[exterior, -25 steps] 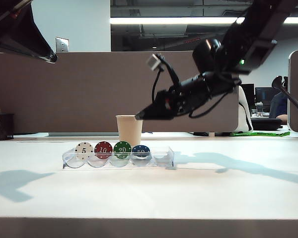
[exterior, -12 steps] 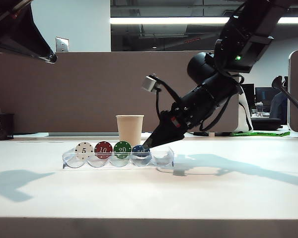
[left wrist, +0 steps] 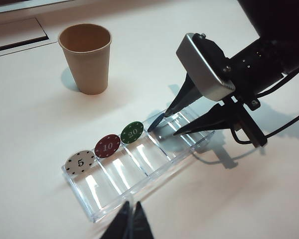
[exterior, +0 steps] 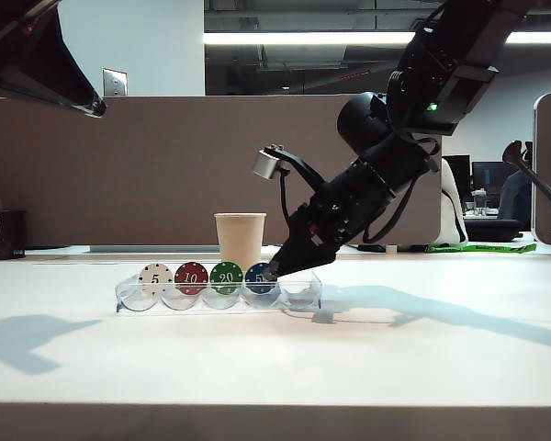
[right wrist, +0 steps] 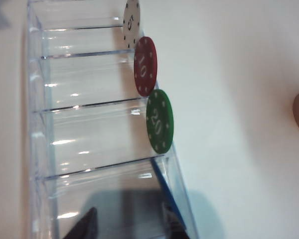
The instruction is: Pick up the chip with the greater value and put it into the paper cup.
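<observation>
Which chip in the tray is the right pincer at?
The blue 50 chip, last in the row beside the green 20 chip; the right pincer stands open around it.

The blue chip stands on edge in my tray's fourth slot, next to the green one, its white number partly hidden behind my fingertip. The tan paper cup stands upright and empty on the desk, behind the tray's far edge.

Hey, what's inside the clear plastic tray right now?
The tray holds four upright chips: white 5, red 10, green 20 and the blue chip, partly hidden by the open right gripper reaching in. The left gripper hovers nearby.
</observation>
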`<state>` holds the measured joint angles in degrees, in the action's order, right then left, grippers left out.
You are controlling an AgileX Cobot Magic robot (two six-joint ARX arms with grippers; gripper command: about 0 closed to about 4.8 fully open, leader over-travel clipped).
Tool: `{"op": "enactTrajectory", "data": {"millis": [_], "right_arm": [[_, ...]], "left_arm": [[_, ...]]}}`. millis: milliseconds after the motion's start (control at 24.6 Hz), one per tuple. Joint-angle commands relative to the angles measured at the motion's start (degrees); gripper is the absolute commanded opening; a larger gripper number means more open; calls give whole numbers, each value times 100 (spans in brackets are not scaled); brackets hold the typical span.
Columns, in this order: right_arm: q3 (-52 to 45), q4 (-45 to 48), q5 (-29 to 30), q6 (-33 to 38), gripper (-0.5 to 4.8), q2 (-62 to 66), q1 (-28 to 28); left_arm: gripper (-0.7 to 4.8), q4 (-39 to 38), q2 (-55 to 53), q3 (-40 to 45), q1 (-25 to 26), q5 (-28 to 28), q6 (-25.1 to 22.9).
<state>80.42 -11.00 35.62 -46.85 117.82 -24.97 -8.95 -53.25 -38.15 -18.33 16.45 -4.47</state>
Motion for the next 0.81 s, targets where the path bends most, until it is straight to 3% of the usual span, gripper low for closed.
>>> {"op": "enactTrajectory", "data": {"millis": [41,814], "right_arm": [[9,179,28,-11,171,-22,-7],[9,876,-120,-7,170,151,-7]], "left_arm": [[-1,39,9,-20,-2,31,-4],[-1,4,9,-20,-2,33,-7]]}}
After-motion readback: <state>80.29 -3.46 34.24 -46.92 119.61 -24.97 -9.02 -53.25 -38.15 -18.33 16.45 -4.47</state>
